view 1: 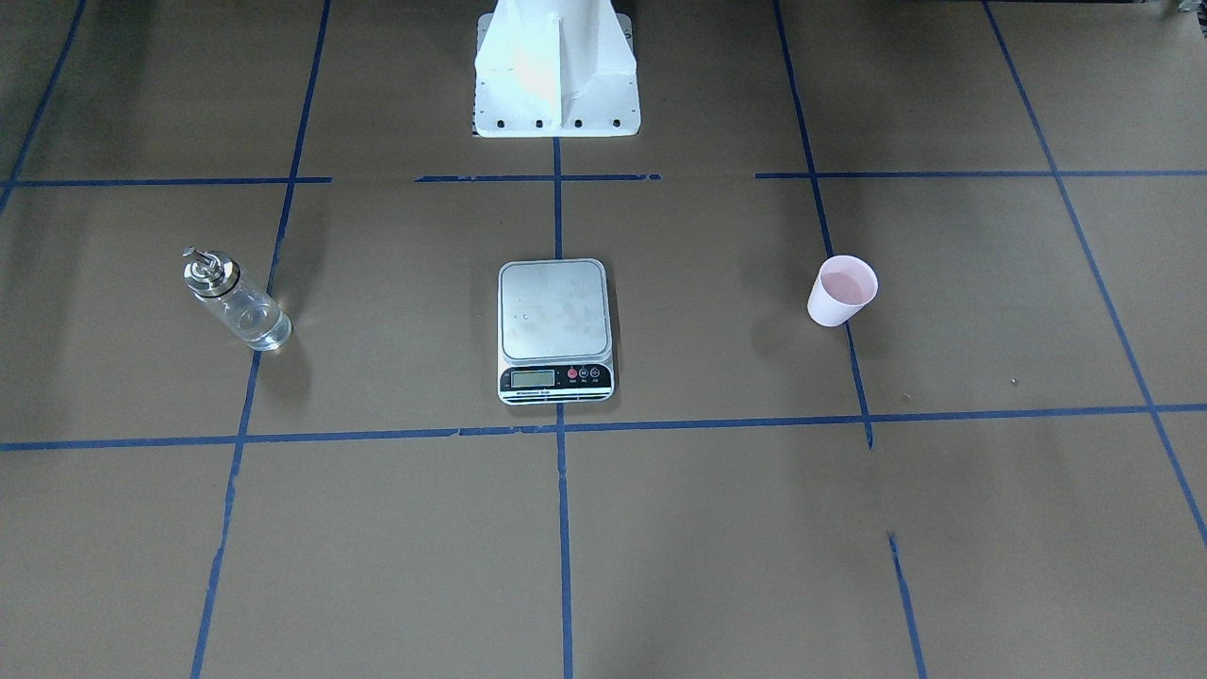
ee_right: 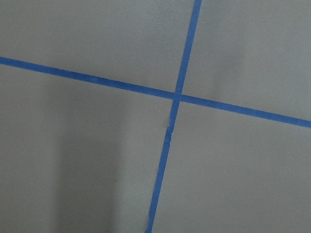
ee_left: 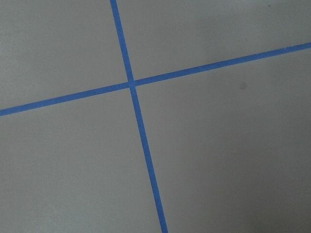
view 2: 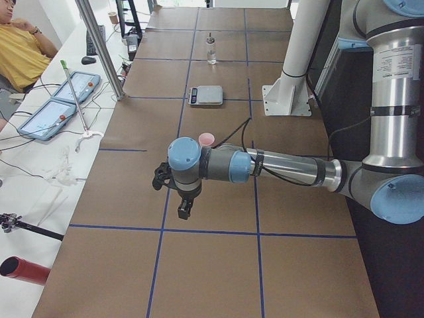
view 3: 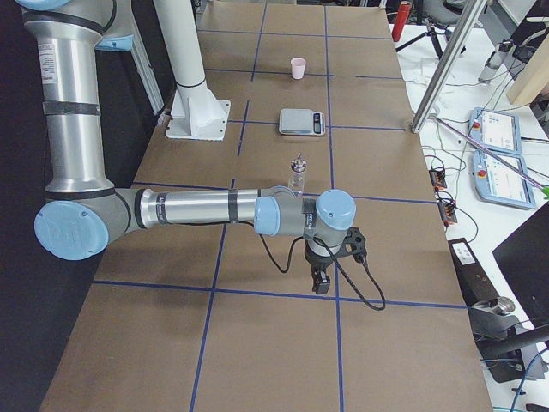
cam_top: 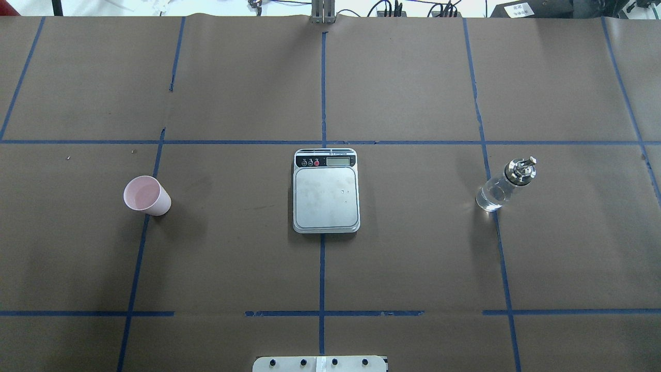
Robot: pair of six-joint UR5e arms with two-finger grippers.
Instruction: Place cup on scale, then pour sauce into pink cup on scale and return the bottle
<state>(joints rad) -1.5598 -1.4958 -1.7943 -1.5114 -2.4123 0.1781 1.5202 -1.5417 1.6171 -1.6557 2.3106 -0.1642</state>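
Left gripper: The left gripper [view 2: 183,212] hangs fingers-down over the table [cam_top: 413,248] at the robot's left end, on a long, nearly level forearm. Only the side view catches it, and how far its jaws stand apart cannot be told from there.
Right gripper: The right gripper [view 3: 321,281] hangs the same way over the robot's right end of the table. Whether its jaws are apart or closed cannot be told.
Wrist views: Each wrist camera looks down on brown paper and a crossing of blue tape [ee_left: 131,85]. No fingers show in either.
Cup: The cup [cam_top: 146,196] stands upright on the paper on the robot's left side, touching a blue tape line and well apart from the scale.
Scale: The scale [cam_top: 326,191] lies flat at the middle of the table, on the centre tape line, with its black display strip on the side away from the robot.
Bottle: The bottle [cam_top: 503,186] stands upright on the robot's right side, on a tape line, well apart from the scale, its silver spout cap on top.
Robot base: A white pedestal [view 1: 556,71] rises at the robot's edge, in line with the scale.
Beyond the table: A person in a yellow shirt [view 2: 20,50] sits at a side bench.
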